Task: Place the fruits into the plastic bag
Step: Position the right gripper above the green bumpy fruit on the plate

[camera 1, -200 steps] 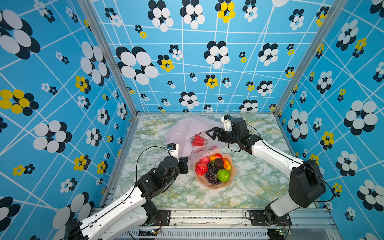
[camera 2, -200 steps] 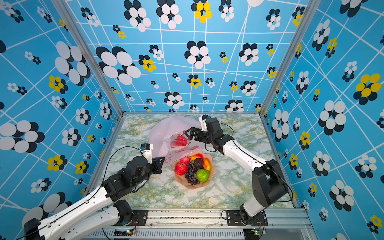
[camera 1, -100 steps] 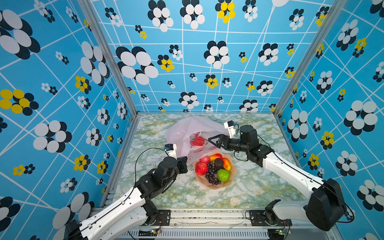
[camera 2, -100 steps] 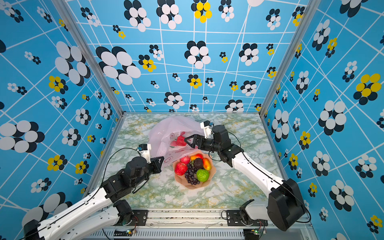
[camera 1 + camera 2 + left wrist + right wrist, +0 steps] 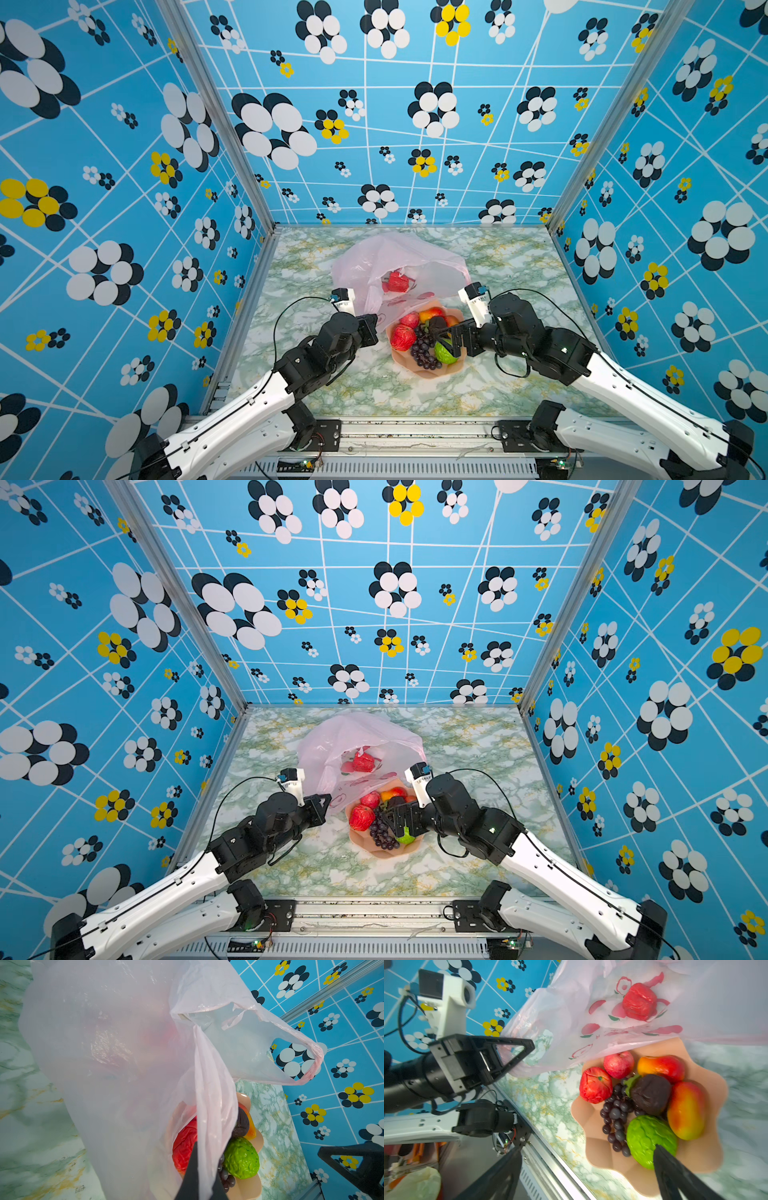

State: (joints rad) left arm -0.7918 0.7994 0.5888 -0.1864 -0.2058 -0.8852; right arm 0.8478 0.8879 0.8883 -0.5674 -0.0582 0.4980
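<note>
Where the plastic bag is found: the plastic bag [image 5: 399,255] [image 5: 353,733] is laid on the green-marbled counter [image 5: 519,257], behind the bowl [image 5: 428,372] [image 5: 708,1147]. Its near edge is draped over the bowl's far rim and its mouth is turned toward the bowl.
Left claw: the left claw [image 5: 375,323] [image 5: 326,802] is pressed together on a strip of the bag's film at the left side of the mouth, and that edge is held up off the counter.
Bag handle: in the left wrist view, one loop handle [image 5: 311,1059] is seen raised in the air.
Fruit in the bag: one bumpy red fruit [image 5: 397,282] [image 5: 639,1001] is seen inside the bag, resting on the lower layer among the red prints.
Fruits in the bowl: two red fruits [image 5: 595,1084] [image 5: 618,1065], two red-yellow mangoes [image 5: 660,1067] [image 5: 686,1110], a dark maroon fruit [image 5: 650,1094], a grape bunch [image 5: 614,1118] and a green fruit [image 5: 648,1138] [image 5: 241,1157] are piled together.
Right claw: the right claw [image 5: 446,340] [image 5: 586,1149] is held over the near side of the bowl, its jaws spread wide and nothing gripped. One finger is seen over the green fruit; whether it is touched cannot be told.
</note>
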